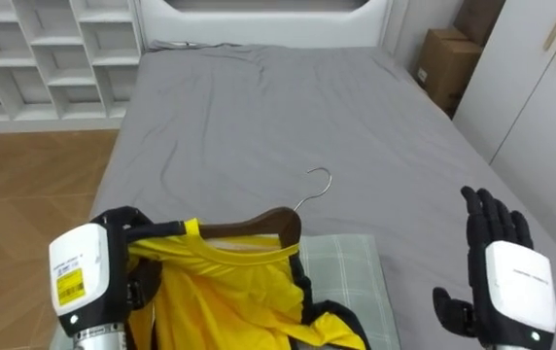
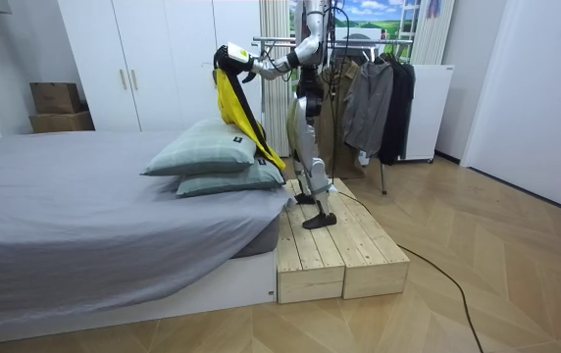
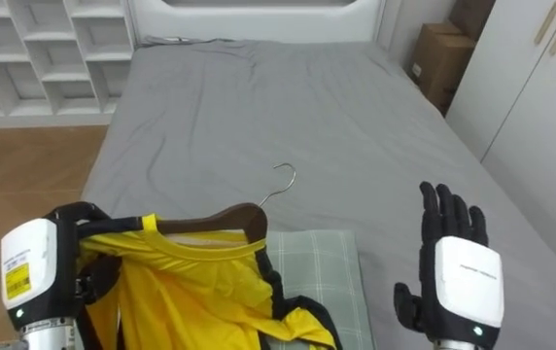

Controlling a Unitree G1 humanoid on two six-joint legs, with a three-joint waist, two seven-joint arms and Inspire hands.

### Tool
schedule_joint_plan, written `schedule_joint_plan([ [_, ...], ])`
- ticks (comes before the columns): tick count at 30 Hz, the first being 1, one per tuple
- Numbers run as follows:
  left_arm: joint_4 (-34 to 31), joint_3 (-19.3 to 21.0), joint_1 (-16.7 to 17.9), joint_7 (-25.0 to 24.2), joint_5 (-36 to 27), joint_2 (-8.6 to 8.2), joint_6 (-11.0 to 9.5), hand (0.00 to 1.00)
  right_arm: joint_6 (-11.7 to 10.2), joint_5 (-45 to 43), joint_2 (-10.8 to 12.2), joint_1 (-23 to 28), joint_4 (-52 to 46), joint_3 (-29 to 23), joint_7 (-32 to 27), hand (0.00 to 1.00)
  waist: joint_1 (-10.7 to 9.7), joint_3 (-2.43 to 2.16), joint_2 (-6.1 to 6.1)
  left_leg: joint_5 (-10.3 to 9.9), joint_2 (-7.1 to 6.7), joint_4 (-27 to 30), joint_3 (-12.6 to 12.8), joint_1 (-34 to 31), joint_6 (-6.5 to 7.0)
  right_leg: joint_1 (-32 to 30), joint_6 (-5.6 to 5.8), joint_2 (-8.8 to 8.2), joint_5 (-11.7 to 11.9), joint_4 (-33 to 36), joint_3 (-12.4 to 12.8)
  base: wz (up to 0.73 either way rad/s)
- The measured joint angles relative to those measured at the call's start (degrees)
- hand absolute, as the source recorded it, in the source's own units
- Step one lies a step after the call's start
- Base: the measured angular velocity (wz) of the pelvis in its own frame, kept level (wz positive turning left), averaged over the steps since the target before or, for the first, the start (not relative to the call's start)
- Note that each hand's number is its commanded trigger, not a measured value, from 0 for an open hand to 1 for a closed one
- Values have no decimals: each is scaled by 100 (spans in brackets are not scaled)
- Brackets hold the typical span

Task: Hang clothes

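A yellow garment (image 1: pixel 222 292) with black trim hangs on a brown wooden hanger (image 1: pixel 259 226) whose metal hook (image 1: pixel 318 185) points out over the bed. My left hand (image 1: pixel 91 274) is shut on the hanger's left end, where the cloth bunches over it. My right hand (image 1: pixel 507 274) is raised at the right, open, with straight fingers and nothing in it. In the room view I stand on a wooden platform (image 2: pixel 331 245) by the bed's pillow end, holding the yellow garment (image 2: pixel 231 98) up over the pillows (image 2: pixel 207 152).
A checked grey-green pillow (image 1: pixel 351 262) lies just under the garment on the grey bed (image 1: pixel 288 117). White shelves (image 1: pixel 35 49) stand beyond at the left, a cardboard box (image 1: pixel 448 63) and a wardrobe (image 1: pixel 540 87) at the right. A clothes rack with dark garments (image 2: pixel 379 98) stands behind me.
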Motion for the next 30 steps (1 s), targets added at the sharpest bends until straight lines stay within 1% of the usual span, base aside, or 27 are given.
schedule_joint_plan([
  [1, 0, -4, 0, -15, 0, 0, 17, 100, 0, 3, 0, 0, 0, 2, 33, 0, 1, -7, 8, 0, 0, 1, 0, 9, 0, 10, 0, 0, 0, 0, 0, 0],
  [2, 0, -16, 9, -38, -1, -1, 43, 100, 0, 35, 0, 0, -3, 2, 78, 0, 1, -31, 31, 0, 0, 2, 3, 29, 0, 24, 0, 0, 0, 0, 2, 0],
  [3, -1, -43, 23, -38, -1, -1, 73, 100, -3, 116, 0, 0, -11, 11, 107, 0, 4, -43, 50, 0, 0, 1, 17, 59, 0, 48, 0, 0, 0, 2, 6, -5],
  [5, -27, -76, 30, -41, 13, -25, 79, 100, -3, 418, -6, 1, -39, 70, 133, 0, 78, -56, 70, 0, 4, 2, 56, 98, 0, 62, 0, 12, 0, 3, 46, -12],
  [7, -34, -72, 34, -41, 121, -83, 79, 100, -8, 758, -7, 4, -48, 85, 302, 0, 110, -62, 84, 0, 8, 4, 57, 123, 0, 92, 0, 18, 0, 0, 63, -4],
  [10, -36, -69, 42, -41, 223, -120, 76, 100, -9, 1511, -13, 5, -47, 142, 780, 0, 130, -55, 95, 0, 10, -12, 57, 193, 0, 146, 0, 28, 0, -5, 82, 0],
  [12, -105, -66, 82, -51, 224, -116, 64, 100, -8, 2497, -20, 36, -119, 170, 1321, 0, 134, -55, 98, -1, 11, -45, 59, 195, 0, 159, 0, 34, -1, -21, 95, 0],
  [13, -125, -65, 81, -60, 224, -116, 55, 100, -8, 2746, -27, 44, -140, 171, 1465, 0, 133, -55, 98, -1, 10, -60, 59, 193, 0, 148, 0, 33, -1, -20, 90, 3],
  [15, -161, -6, 81, -72, 238, -118, -80, 100, -10, 3581, -37, 44, -170, 169, 2034, 0, 156, -53, 99, -1, 8, -87, 67, 181, 0, 123, 0, 40, -1, -18, 119, 0],
  [16, -165, 4, 81, -72, 253, -118, -104, 100, -10, 3732, -38, 44, -170, 169, 2184, 0, 161, -53, 100, -1, 8, -86, 72, 184, -1, 123, 0, 42, -1, -18, 126, -3],
  [18, -212, 59, 75, -71, 479, -118, -192, 100, -13, 4220, -39, 44, -214, 169, 2747, 0, 160, -48, 107, -2, 10, -86, 54, 168, -1, 109, 1, 47, -1, -23, 134, 0],
  [19, -224, 65, 73, -71, 531, -117, -214, 100, -15, 4324, -39, 44, -226, 170, 2869, 0, 161, -47, 110, -2, 10, -86, 55, 160, -2, 102, 0, 47, -1, -22, 136, 0],
  [21, -289, 77, 72, -68, 667, -121, -316, 100, -34, 4722, -41, 42, -243, 170, 3305, 0, 199, -44, 117, -2, 10, -84, 53, 107, -2, 46, 0, 49, -1, -13, 140, 0],
  [24, -315, 77, 72, -65, 739, -121, -398, 100, -35, 5133, -41, 42, -243, 175, 3682, 0, 248, -43, 111, -1, 10, -72, 41, 81, -3, 18, 0, 48, -1, -3, 137, 0],
  [28, -315, 80, 72, -63, 775, -120, -454, 100, -68, 5243, -40, 35, -243, 174, 3981, 0, 278, -41, 84, 0, 8, -71, 39, 82, -3, 26, 0, 45, -1, -5, 133, 0],
  [30, -315, 105, 72, -58, 945, -118, -474, 100, -69, 5269, -41, 22, -243, 173, 4164, 0, 283, -39, 57, 0, 8, -66, 37, 86, -3, 42, 0, 42, -1, -12, 127, 0],
])
